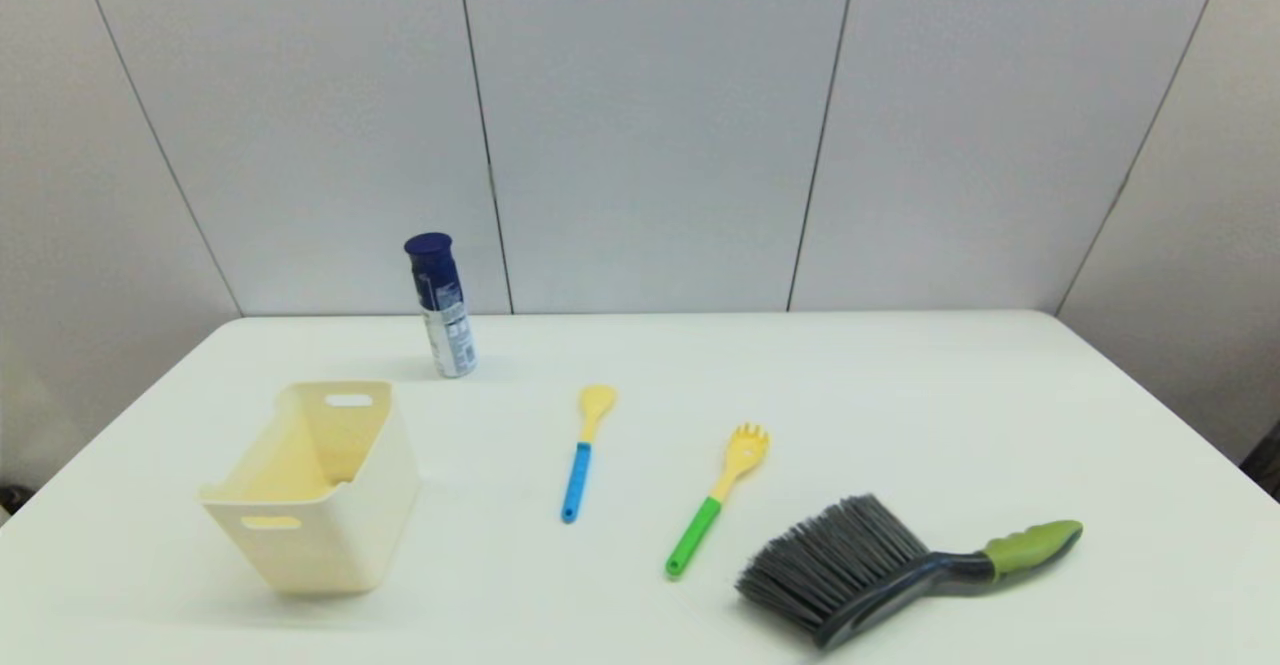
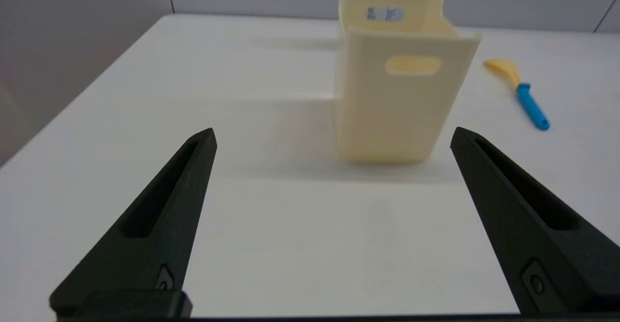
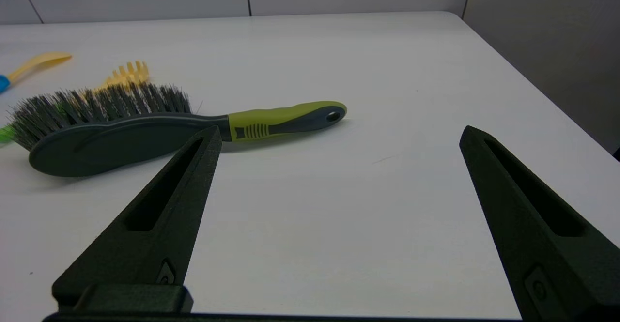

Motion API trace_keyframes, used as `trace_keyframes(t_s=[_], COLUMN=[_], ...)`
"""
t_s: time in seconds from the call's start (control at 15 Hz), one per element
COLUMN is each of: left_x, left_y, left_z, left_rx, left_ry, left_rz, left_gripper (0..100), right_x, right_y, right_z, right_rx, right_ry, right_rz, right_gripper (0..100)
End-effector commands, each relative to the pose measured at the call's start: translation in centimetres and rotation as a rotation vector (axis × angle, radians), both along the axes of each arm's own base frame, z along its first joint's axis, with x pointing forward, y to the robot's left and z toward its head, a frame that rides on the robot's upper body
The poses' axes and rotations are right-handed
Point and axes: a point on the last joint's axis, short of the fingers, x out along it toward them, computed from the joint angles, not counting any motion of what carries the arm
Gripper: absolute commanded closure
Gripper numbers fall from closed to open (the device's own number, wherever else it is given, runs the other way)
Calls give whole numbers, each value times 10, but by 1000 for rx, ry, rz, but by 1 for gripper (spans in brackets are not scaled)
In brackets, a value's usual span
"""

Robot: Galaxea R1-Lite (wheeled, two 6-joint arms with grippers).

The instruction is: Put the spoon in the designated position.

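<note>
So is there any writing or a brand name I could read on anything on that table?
Spray can: its white label carries print, too small and blurred to read.
Spoon, fork, brush, cream bin: no text visible.

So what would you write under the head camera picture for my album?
Spoon lies between bin and fork, with a brush and a can nearby.

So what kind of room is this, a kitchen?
Probably a lab test bench, not a kitchen: a bare white table against plain grey panels, with toy cutlery like the spoon and an open left claw moving.
</note>
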Motion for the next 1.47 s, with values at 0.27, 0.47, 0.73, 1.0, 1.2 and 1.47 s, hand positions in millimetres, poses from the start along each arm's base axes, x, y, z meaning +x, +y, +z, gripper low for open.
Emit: trace_keyframes(t_s=[0.27, 0.47, 0.73, 1.0, 1.2, 1.47], left_x=[48, 94, 155, 186, 217, 251], left_y=[-1, -8, -48, -97, -129, -171], left_z=[126, 165, 183, 167, 152, 127], left_rx=[75, 178, 202, 225, 263, 229], left_ry=[62, 90, 164, 283, 380, 518], left_rz=[-57, -280, -691, -896, -849, -769], left_gripper=[0, 0, 0, 0, 0, 0], right_x=[0, 0, 0, 0, 0, 0], right_y=[0, 0, 0, 0, 0, 0], right_z=[0, 0, 0, 0, 0, 0], right_rx=[0, 0, 0, 0, 0, 0], right_ry=[1, 1, 1, 1, 0, 0], right_rz=[1, 1, 1, 1, 1, 1], right_gripper=[0, 0, 0, 0, 0, 0])
